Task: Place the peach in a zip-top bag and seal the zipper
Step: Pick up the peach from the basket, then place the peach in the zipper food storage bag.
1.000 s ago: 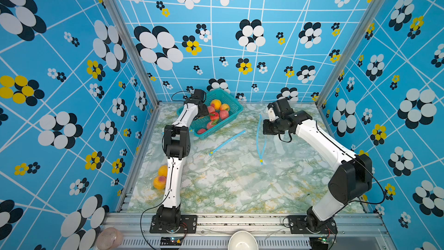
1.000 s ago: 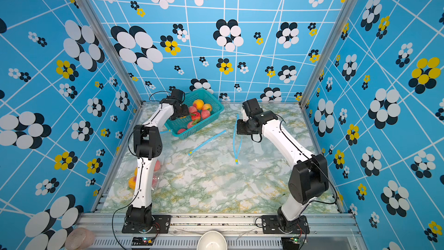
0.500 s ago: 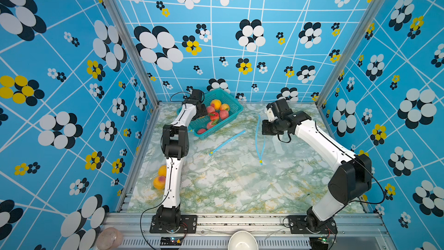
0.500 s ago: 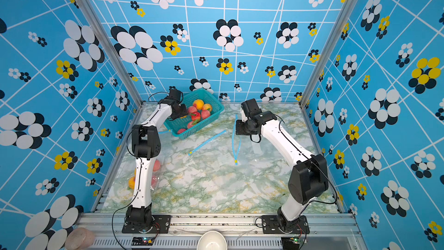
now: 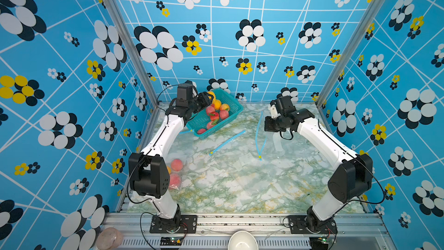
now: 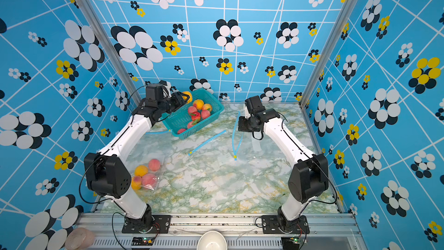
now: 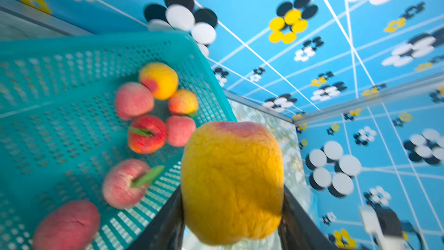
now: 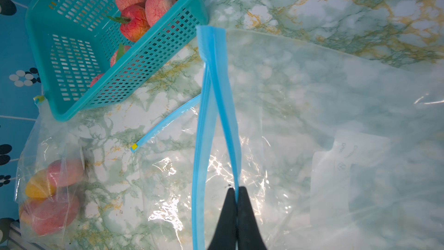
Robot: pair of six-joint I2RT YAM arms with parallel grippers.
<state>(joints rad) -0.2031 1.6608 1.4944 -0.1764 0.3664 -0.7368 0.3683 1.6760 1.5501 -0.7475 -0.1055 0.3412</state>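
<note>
My left gripper (image 5: 206, 100) is shut on a yellow-orange peach (image 7: 231, 183), holding it above the far-left corner of the teal basket (image 5: 231, 99). Its black fingers (image 7: 168, 224) press both sides of the fruit. The clear zip-top bag (image 8: 312, 116) lies on the marble table at the right. Its mouth gapes, the two blue zipper strips (image 8: 204, 121) spreading apart. My right gripper (image 8: 237, 189) is shut on the upper strip and holds it off the table. In both top views the right wrist (image 5: 272, 123) hides its fingers.
Several peaches lie in the basket (image 6: 211, 97). A second clear bag with a blue zipper (image 5: 227, 141) lies mid-table. A third bag holding peaches (image 6: 146, 176) sits front left beside the left arm. A white bowl (image 5: 241, 241) stands beyond the front rail.
The left gripper has shut on the yellow-orange peach and lifted it up out of the basket, toward its far corner. The right arm and the bag's zipper have shifted slightly.
</note>
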